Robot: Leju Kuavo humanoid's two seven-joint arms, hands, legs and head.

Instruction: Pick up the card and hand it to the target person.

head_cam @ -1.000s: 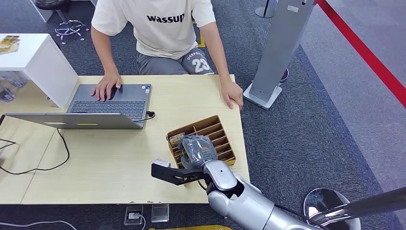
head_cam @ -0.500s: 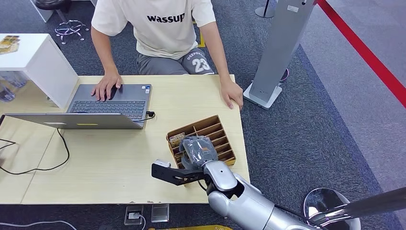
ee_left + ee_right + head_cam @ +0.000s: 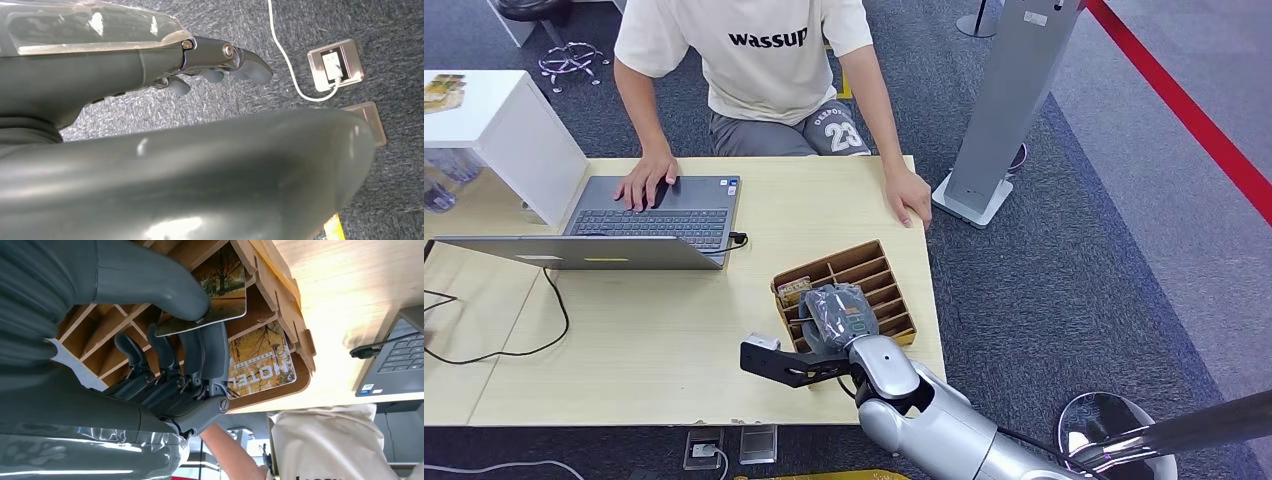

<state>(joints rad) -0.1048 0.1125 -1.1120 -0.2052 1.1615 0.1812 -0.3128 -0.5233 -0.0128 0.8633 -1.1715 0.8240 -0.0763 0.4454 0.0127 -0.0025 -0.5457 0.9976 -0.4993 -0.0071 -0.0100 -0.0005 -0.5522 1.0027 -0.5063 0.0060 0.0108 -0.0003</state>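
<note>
So the robot is right in the middle of the pick-up step. The right hand [image 3: 165, 355] is down in the wooden slotted card holder [image 3: 886, 285] near the table's front right corner, and the right wrist view shows the thumb pressing on top of a card [image 3: 215, 295] with an autumn-tree print while the fingers [image 3: 210, 355] curl under it. Looks like a pinch on that card, which is partly out of its slot but still over the holder. A second card, the "HOTEL" one [image 3: 260, 360], sits in the next slot toward the person, just beside the fingers.

The left hand [image 3: 220, 60] hangs down by the floor, fingers loosely curled with nothing in them.

Next move is probably lifting the card straight out so it doesn't snag on the wooden dividers, then reaching across the table [image 3: 674, 330] to the person [image 3: 764, 60] sitting on the far side.

Room-wise it's decent: the laptop [image 3: 634, 225] and its cable are off to the left, and there's bare table between the holder and the person's hand [image 3: 908, 198] resting at the far right edge. The holder sits near the table's right edge, though, so dragging it would be risky.
</note>
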